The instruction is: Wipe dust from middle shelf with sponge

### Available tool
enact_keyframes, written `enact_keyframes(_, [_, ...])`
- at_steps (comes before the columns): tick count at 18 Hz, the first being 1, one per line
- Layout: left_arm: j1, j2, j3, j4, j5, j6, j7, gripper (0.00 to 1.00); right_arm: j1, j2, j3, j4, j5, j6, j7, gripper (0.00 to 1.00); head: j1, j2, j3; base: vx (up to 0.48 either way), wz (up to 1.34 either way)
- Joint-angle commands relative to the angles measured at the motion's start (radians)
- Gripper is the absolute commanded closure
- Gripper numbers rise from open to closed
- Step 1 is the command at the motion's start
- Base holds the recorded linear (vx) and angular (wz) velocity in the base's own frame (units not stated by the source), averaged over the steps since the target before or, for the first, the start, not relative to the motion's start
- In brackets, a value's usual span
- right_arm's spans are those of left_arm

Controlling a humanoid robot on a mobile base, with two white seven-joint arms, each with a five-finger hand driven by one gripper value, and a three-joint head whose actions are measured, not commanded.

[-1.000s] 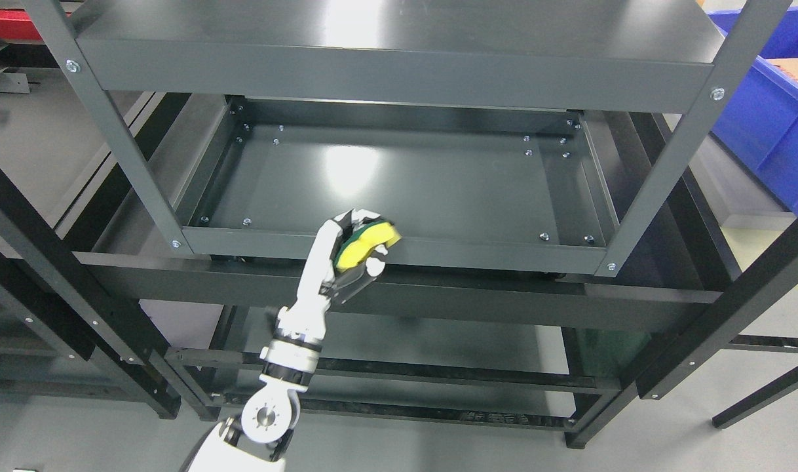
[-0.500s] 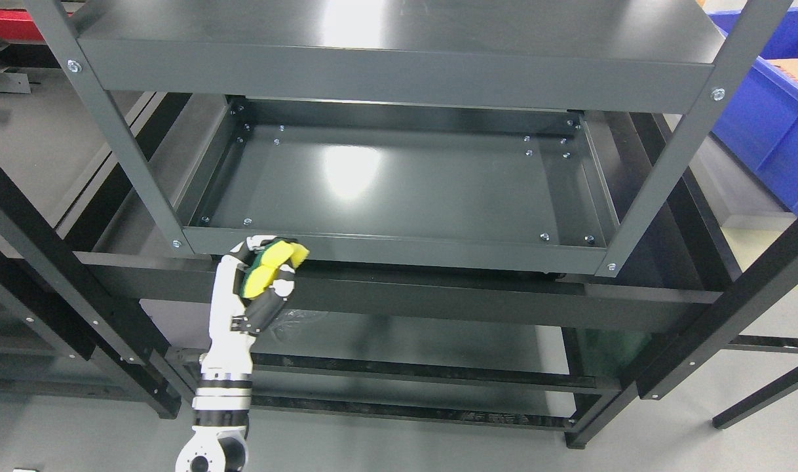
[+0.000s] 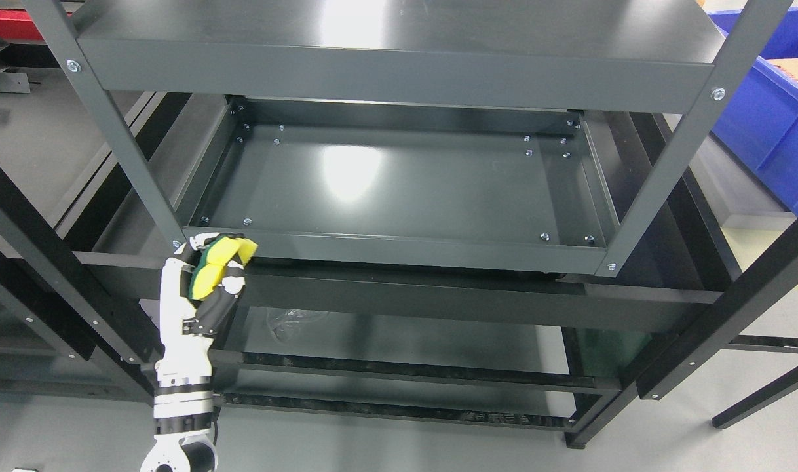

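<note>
A yellow sponge with a green scouring back sits in my left hand, whose white and black fingers are curled around it. The hand is at the front left corner of the middle shelf, with the sponge against the shelf's front lip, just right of the left front post. The left arm rises from the bottom edge at the left. The shelf is a dark grey metal tray with a raised rim and a glare spot near its middle. My right hand does not show.
The top shelf overhangs the middle one. Black frame rails run below, with a lower shelf under them. A blue bin stands at the right. Other dark racks stand at the left.
My left hand has slid to the left along the shelf's front lip, from near the middle to the front left corner, still holding the sponge.
</note>
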Motion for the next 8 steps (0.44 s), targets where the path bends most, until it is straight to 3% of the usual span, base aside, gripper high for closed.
enact_keyframes(1, [0.007,0.016,0.087,-0.035,0.008,0.007,-0.001,0.98,0.0,-0.017,0.0,-0.017,0.0,0.0,0.0,0.0,0.0,0.0,0.0,0.0,0.0])
enact_keyframes(8, [0.009,0.016,0.084,-0.035,0.008,0.01,-0.003,0.98,0.0,-0.017,0.0,-0.017,0.0,0.0,0.0,0.0,0.0,0.0,0.0,0.0,0.0])
